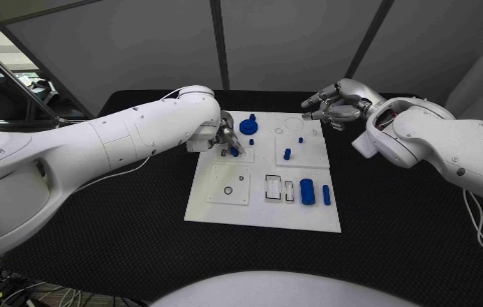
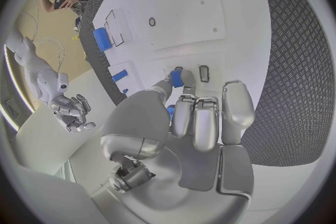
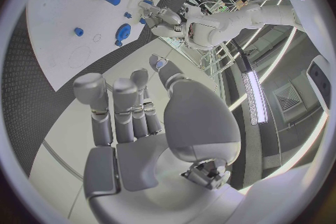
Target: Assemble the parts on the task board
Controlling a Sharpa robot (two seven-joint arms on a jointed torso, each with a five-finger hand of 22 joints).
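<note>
Near the board's (image 1: 264, 209) front edge two blue parts (image 1: 307, 190) lie loose. Left robot hand (image 1: 227, 134) pinches a blue peg (image 2: 176, 78) at the far left corner, probably for inserting; right robot hand (image 1: 337, 105) hovers empty, fingers apart.

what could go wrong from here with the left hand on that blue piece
1. The left hand pinches a small blue part only at its fingertips over the task board; it may slip or seat tilted.
2. The blue disc and a blue peg stand close by, so the hand may knock them.
3. The right hand hovers open at the board's far edge; crossing in risks a collision.
</note>
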